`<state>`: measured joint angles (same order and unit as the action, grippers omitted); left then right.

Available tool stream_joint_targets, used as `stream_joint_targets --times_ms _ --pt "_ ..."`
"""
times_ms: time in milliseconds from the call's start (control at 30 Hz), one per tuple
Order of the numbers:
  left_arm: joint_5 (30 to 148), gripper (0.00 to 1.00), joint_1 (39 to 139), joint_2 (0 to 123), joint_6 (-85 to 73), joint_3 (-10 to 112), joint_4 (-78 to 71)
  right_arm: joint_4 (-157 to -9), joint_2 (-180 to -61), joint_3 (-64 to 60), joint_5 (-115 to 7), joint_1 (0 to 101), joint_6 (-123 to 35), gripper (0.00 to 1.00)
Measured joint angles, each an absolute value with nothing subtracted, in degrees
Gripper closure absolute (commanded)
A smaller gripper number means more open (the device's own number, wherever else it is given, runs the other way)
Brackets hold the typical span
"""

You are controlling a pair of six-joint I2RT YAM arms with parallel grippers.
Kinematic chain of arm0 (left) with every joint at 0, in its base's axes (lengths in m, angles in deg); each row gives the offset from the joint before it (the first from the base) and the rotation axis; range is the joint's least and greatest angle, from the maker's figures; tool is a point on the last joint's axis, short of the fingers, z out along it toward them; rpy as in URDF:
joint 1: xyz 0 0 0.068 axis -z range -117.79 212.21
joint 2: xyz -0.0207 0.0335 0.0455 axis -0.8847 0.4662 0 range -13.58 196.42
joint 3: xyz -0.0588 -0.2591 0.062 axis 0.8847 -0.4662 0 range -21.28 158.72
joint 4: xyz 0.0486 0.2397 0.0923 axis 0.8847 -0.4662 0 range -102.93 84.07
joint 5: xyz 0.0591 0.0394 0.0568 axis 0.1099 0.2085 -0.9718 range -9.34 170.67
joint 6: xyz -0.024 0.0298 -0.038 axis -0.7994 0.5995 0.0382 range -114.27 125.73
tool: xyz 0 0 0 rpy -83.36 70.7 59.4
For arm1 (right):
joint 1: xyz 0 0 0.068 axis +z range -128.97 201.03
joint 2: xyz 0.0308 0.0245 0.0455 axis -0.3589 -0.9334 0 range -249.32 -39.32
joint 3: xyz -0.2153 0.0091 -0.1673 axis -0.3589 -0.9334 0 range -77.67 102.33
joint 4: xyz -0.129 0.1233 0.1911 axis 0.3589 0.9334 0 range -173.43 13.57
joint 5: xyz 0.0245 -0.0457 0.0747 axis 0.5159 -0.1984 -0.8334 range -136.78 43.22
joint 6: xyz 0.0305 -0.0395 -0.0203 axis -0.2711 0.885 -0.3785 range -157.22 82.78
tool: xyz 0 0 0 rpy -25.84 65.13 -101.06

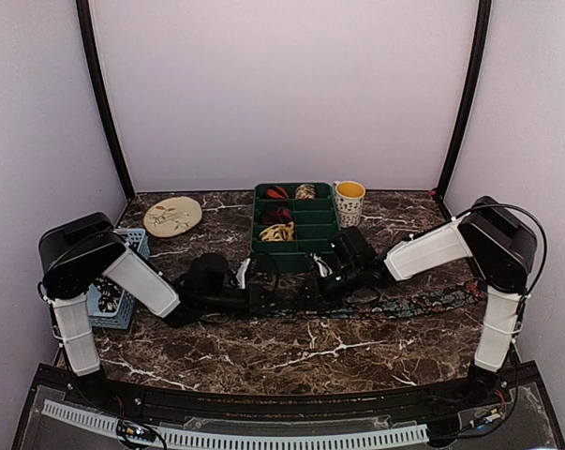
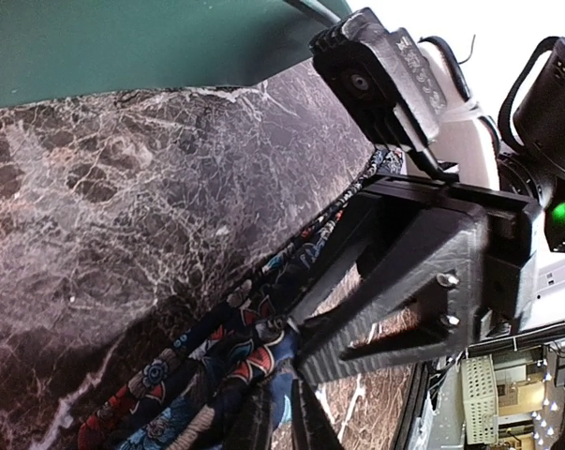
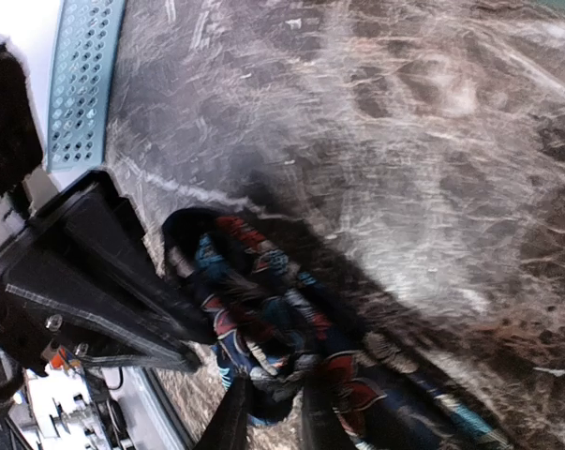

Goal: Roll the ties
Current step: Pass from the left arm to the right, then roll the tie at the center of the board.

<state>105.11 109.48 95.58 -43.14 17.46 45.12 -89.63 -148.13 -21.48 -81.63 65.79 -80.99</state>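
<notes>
L arm (image 1: 123, 272) & R arm (image 1: 441, 248) sit nearest the cam in top view, bases at the near edge. Both reach inward so the wrists meet mid-table, just in front of the tray. Brown marble table (image 1: 291, 361) lies under it all.

Tie (image 1: 423, 302): dark blue w/ red & light pattern. It lies flat in a long strip from the R side toward centre, w/ the centre end bunched up where the grippers meet.

Green divided tray (image 1: 321, 221) is at back centre. Blue perforated basket (image 1: 113, 305) is at the L edge, partly behind L arm. Cream plate (image 1: 172, 216) is back L. Cup (image 1: 349, 202), yellow inside, is just beside the tray's R wall.

In the tray's compartments: red-black coil (image 1: 276, 192), tan coil (image 1: 305, 191), yellow-cream coil (image 1: 277, 232).

L gripper (image 2: 280, 422): tips nearly together, pinching tie fabric. R gripper (image 3: 273, 417): narrow gap, clamped on the bunched tie. The two are nose to nose.
</notes>
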Motion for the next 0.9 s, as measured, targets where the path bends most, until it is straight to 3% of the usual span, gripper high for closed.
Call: stream_joint_targets --times_ms 67,133,200,300,467,533,733,900 --pt "105.1 0.79 109.5 95.5 -42.7 17.2 44.9 -88.9 -148.5 -21.2 -81.0 65.8 -80.0 1.00" --pt "105.1 0.67 109.5 94.8 -41.1 17.0 43.4 -87.3 -148.6 -21.0 -79.6 65.8 -79.4 1.00" --pt "104.8 0.45 109.5 93.0 -38.3 16.8 41.1 -86.7 -148.6 -21.0 -79.0 65.8 -79.0 1.00" --pt "103.5 0.25 109.3 85.9 -31.3 16.3 35.2 -85.8 -148.6 -21.0 -77.9 65.8 -77.9 1.00" --pt "99.8 0.13 109.3 76.2 -18.7 16.3 28.8 -85.1 -148.6 -20.9 -77.6 65.8 -76.4 1.00" --pt "97.6 0.02 109.3 73.9 -13.9 16.1 27.3 -84.9 -148.6 -20.9 -77.6 65.8 -76.0 1.00" --pt "94.9 0.01 109.3 69.9 -1.7 7.0 35.9 -84.5 -148.6 -20.8 -77.6 65.8 -74.8 1.00" --pt "98.9 0.05 109.3 75.0 10.2 14.0 29.5 -83.8 -148.6 -20.1 -77.7 65.8 -73.8 1.00"
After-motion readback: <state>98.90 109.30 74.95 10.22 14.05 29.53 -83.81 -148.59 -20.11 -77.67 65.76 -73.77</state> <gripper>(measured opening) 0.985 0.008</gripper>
